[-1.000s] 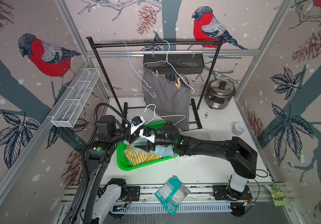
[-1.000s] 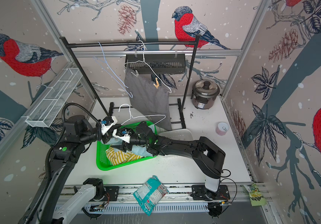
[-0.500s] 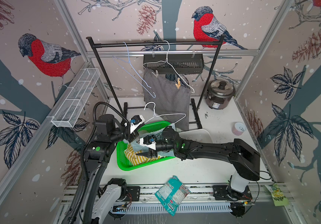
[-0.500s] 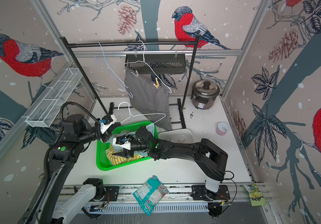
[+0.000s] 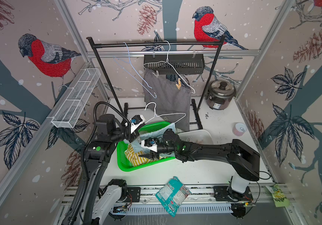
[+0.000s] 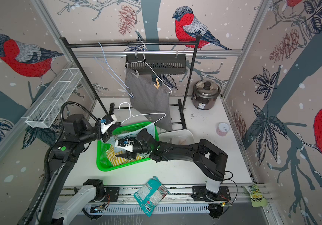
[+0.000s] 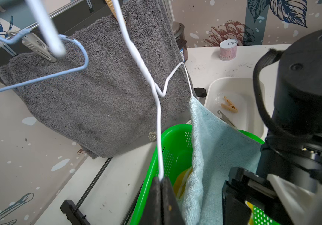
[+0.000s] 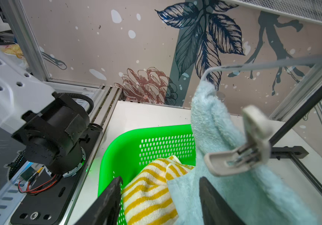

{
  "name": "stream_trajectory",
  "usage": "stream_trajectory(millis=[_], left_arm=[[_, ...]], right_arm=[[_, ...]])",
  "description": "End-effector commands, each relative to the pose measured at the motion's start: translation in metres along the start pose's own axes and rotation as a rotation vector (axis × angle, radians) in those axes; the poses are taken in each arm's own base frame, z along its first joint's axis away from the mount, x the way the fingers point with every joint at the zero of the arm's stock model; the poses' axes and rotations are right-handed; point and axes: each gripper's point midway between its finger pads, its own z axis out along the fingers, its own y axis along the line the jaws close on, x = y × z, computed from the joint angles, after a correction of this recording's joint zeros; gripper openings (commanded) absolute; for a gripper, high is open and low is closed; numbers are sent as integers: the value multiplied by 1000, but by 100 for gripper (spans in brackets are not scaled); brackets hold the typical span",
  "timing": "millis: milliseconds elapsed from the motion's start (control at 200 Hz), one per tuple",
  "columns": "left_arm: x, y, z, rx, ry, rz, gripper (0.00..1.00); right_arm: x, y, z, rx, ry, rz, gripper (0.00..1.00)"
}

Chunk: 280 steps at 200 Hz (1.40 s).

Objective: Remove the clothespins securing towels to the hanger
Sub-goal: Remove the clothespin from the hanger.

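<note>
Left pincer point(image 7: 162, 183) pressed together on the hanger point(image 7: 158, 116) wire above the basket point(image 8: 129, 148). Right pincer point(image 8: 160, 183) spread, empty, near the grey peg point(image 8: 240, 155) clipped on the blue towel point(image 8: 214, 136) over the basket. Peg judged light, stiff, sprung; squeeze its flared tails.

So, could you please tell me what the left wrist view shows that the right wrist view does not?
Only the left wrist: the dark grey towel, the white tray with loose clothespins, and the left gripper shut on the white hanger. Only the right wrist: a grey clothespin near the open right gripper. Both: the light blue towel, white hanger and green basket.
</note>
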Motion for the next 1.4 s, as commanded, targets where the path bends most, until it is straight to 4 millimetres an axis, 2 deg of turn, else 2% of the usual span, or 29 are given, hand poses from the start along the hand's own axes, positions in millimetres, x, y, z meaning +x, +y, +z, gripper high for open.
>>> stream_trajectory(millis=[0, 140, 250, 320, 440, 795, 931, 1396], left_arm=[[-7, 4, 0, -16, -27, 31, 0], [-8, 4, 0, -14, -30, 32, 0], [-8, 4, 0, -8, -31, 30, 0], [-8, 3, 0, -2, -34, 30, 0], [-8, 1, -1, 3, -32, 32, 0], [-8, -2, -2, 10, -37, 34, 0], [-8, -1, -1, 12, -37, 33, 0], [-7, -2, 0, 17, -36, 29, 0]], right_arm=[[-20, 7, -13, -2, -55, -62, 63], [-22, 6, -33, 51, -20, -144, 65], [-21, -10, -40, 139, 40, -264, 69], [-16, -20, -37, 187, 95, -366, 73], [-8, -37, -26, 219, 179, -468, 74], [-21, -47, 0, 222, 127, -543, 77], [-28, -50, 3, 233, 95, -544, 75], [-39, -52, 4, 249, 58, -562, 57]])
